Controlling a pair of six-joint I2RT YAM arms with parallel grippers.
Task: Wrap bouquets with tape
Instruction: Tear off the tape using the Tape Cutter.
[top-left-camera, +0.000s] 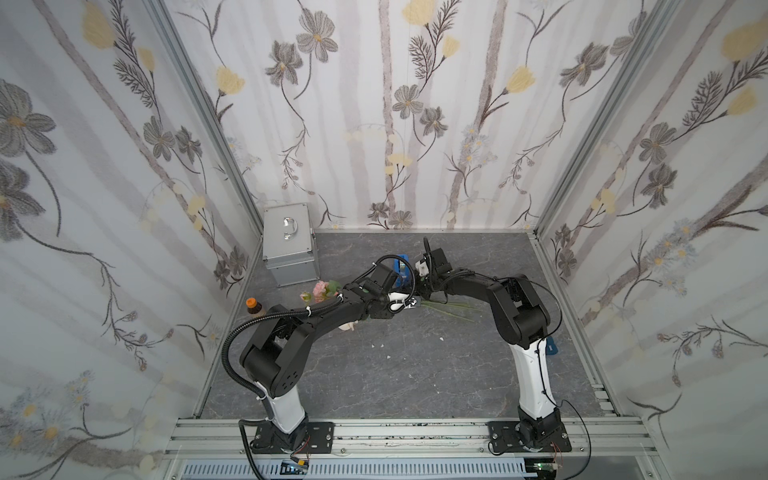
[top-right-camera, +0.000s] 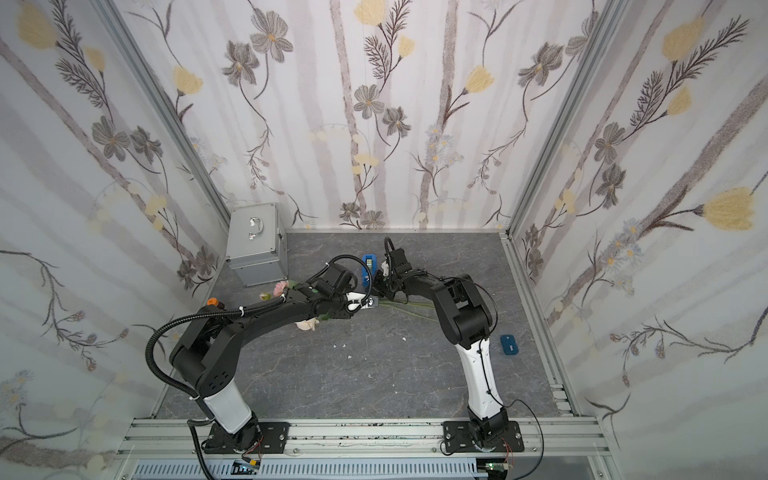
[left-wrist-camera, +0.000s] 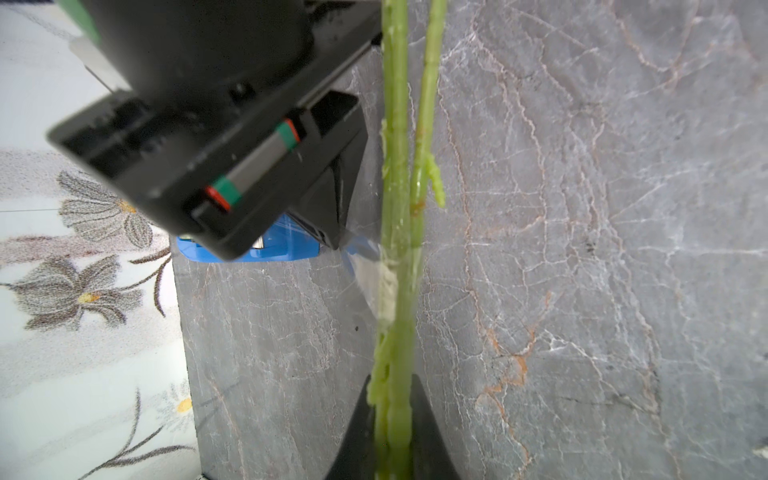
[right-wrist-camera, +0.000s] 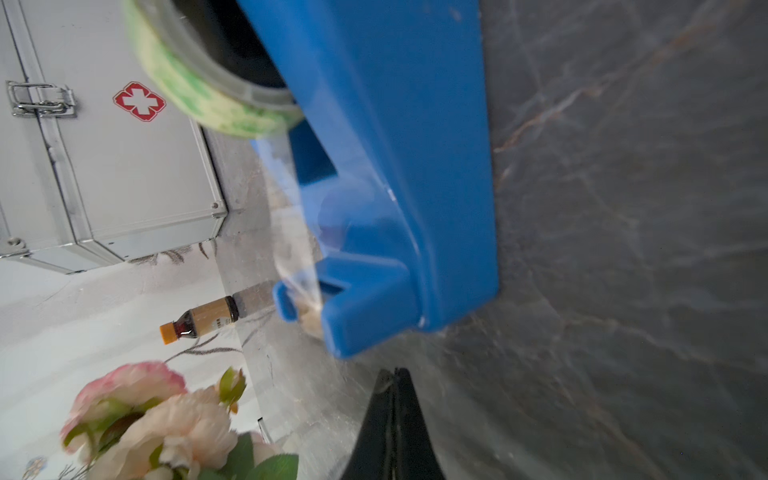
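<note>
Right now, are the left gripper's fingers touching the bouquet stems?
Touching. In the left wrist view the left gripper has its fingers pressed against both sides of the bouquet stems, with no gap showing.

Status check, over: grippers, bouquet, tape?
Left gripper shut on bouquet stems. Right gripper shut beside tape dispenser. Tape strip stuck to stems. Nothing blocking.

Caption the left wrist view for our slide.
Bouquet stems clamped in the shut left gripper, a clear tape strip meeting them, blue dispenser behind.
</note>
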